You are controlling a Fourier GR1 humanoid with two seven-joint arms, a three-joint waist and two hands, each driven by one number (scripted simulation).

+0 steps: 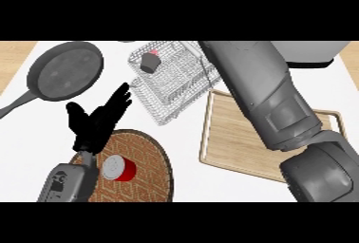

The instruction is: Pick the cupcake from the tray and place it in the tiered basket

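Above the round mat point(151, 161), the left robot hand point(95, 121) spreads open, empty.

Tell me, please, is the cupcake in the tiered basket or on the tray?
In the basket: the cupcake shows inside the wire tiered basket, well apart from the wooden tray.

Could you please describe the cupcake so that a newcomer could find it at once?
Find the wire basket at the far side, between the frying pan and the wooden tray. Near its far left corner sits the cupcake, small and dark with a touch of red. Nothing else shows in the basket; the red and white cup stands nearer, on the woven mat.
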